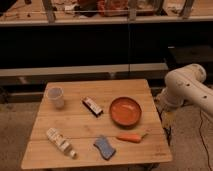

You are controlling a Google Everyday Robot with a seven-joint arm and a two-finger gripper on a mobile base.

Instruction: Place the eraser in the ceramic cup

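Grasping the eraser [92, 106] at frame centre requires the gripper [167, 119], mid-right, grip state indiscernible, to span its narrow width.

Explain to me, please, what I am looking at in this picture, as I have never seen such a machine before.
The white shape on the right is a robot arm. Its gripper hangs low beside the right edge of the wooden table, above none of the things. The one picture looks down on the table from the front. On it are a ceramic cup at the back left, a small dark eraser near the middle, an orange bowl, a carrot, a blue sponge and a white bottle on its side. The eraser lies on the table, not held.
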